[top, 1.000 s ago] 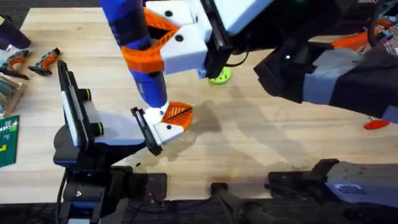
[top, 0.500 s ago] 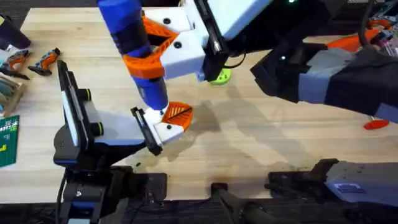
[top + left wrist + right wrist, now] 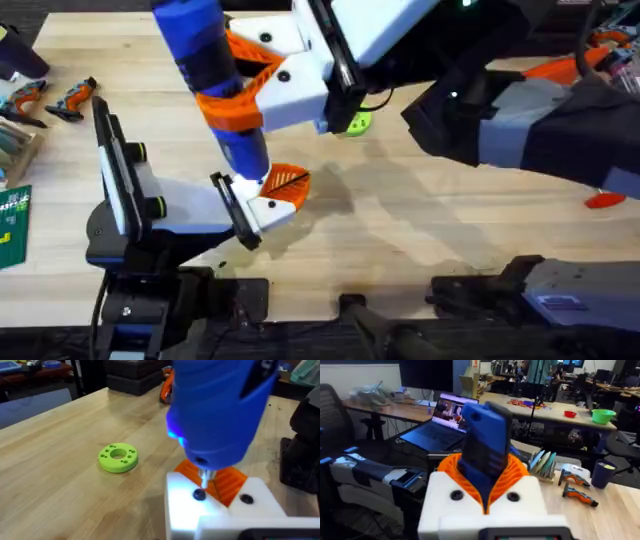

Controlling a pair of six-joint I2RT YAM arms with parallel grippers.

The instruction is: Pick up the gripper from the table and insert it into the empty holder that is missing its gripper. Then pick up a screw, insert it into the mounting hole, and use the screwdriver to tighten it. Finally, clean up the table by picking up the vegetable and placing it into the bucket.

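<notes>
Step in hand was the screw-tightening stage. Right pincer [image 3: 262, 80], white w/ orange ribbed pads, was clamped on the bright blue pen-shaped electric screwdriver [image 3: 208, 70], held near-upright, tip down on the white angular plastic holder [image 3: 262, 212] of the left arm, at centre-left of the wooden surface [image 3: 420, 230]. Small orange wedge-shaped gripper fingertip [image 3: 287, 182] sat seated in that holder. In the left wrist view the metal bit [image 3: 205, 478] met a dark screw head [image 3: 199, 494]. Left pincer's opening: shut. Next move probably calls for keeping the bit aligned w/ steady downward pressure, then lifting off. Lime-green round disc [image 3: 118, 456] lay just beyond.
</notes>
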